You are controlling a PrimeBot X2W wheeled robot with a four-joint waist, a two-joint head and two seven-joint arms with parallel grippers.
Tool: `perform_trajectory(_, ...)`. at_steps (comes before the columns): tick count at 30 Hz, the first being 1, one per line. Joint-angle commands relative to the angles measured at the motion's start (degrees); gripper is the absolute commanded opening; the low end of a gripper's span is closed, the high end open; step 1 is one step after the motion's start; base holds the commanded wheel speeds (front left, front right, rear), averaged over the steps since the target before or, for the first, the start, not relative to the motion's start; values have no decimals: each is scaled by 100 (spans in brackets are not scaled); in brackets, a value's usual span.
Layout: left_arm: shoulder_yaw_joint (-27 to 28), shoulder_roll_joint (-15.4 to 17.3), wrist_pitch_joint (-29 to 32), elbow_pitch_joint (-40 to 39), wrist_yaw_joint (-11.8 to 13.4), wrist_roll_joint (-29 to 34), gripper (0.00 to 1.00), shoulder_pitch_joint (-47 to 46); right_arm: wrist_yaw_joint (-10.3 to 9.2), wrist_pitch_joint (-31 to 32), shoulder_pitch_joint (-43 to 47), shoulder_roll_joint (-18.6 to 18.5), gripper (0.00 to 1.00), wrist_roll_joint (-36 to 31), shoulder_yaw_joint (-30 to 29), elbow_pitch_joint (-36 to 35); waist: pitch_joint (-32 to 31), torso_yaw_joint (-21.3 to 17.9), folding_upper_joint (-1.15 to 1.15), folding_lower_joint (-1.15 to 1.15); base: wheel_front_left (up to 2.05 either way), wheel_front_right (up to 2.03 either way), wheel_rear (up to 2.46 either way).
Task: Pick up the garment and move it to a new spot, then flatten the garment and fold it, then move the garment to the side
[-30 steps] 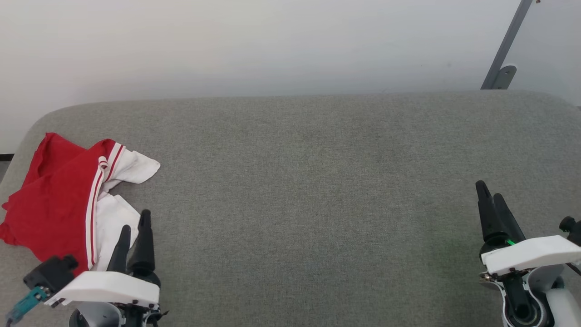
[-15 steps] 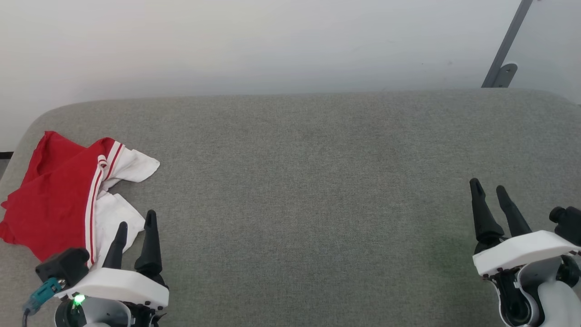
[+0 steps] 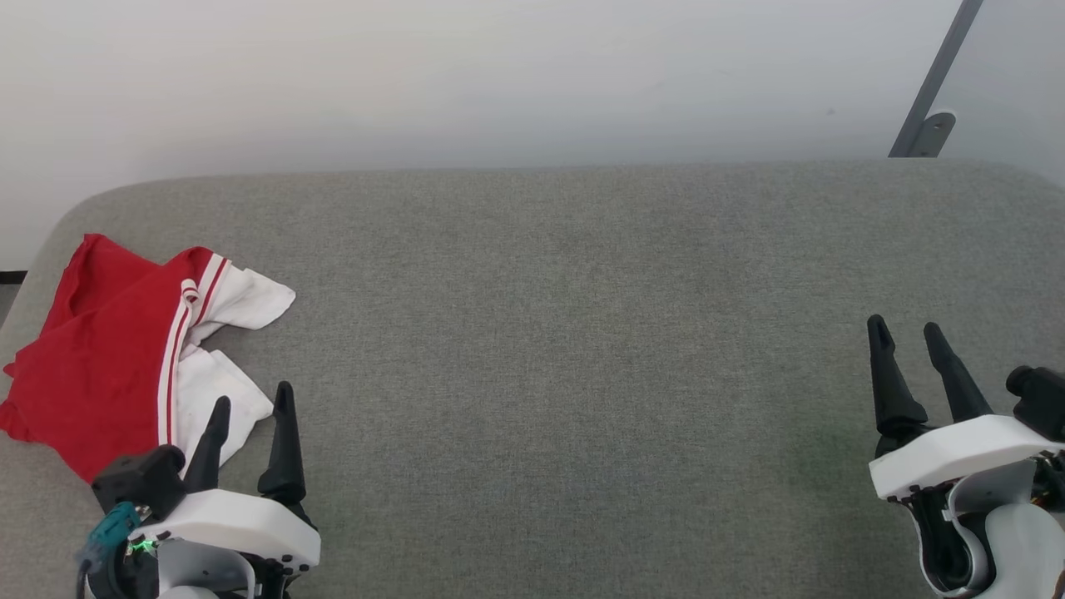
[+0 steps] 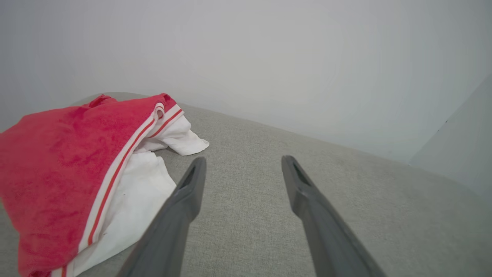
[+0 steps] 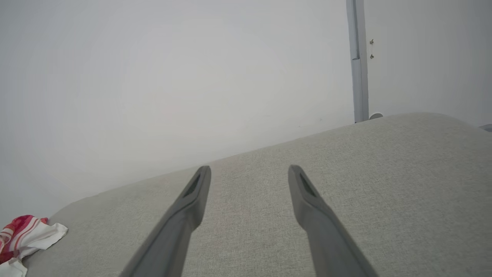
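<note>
The garment (image 3: 108,349) lies in a loose heap at the far left end of the gray fabric-covered table (image 3: 549,333), close to its rounded corner. The red body is folded over on itself, a striped band runs down the middle, and the white sleeve parts spill out toward the table's centre. It is crumpled rather than laid out, so the task looks to be at its very start: nothing is lifted, flattened or folded yet. The wide bare stretch of table to the right is probably where the garment should go, since it gives room to spread it.

The left end effector (image 3: 252,398) sits at the near edge of the heap with its two dark fingers spread wide and pointing along the table. Its outer finger overlaps the edge of the white sleeve in the left wrist view. Whether it actually touches the cloth I cannot tell, but no fabric lies between the fingers and it holds nothing. It seems placed there because it is the arm nearest the garment.

The right end effector (image 3: 904,326) hovers well apart, at the table's right side. It is also fully spread and empty, likely waiting to help once the cloth is brought over.
</note>
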Motion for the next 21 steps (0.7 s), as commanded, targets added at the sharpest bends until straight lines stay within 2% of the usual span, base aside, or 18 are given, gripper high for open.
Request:
perform_trajectory(1, -36, 50, -64, -70, 46, 166, 100, -104, 1, -75, -113, -36, 100, -189, 4, -42, 5, 3, 0, 0, 0, 0, 0)
perform_trajectory(10, -24, 87, -186, -79, 133, 525, 100, -90, 1, -205, -146, -82, 100, -470, 102, 2, 47, 2, 0, 0, 0, 0, 0)
perform_trajectory(21, 4, 107, -334, -103, 63, 1008, 100, -8, 2, -351, -177, -124, 100, -878, 67, 20, 71, 25, 0, 0, 0, 0, 0)
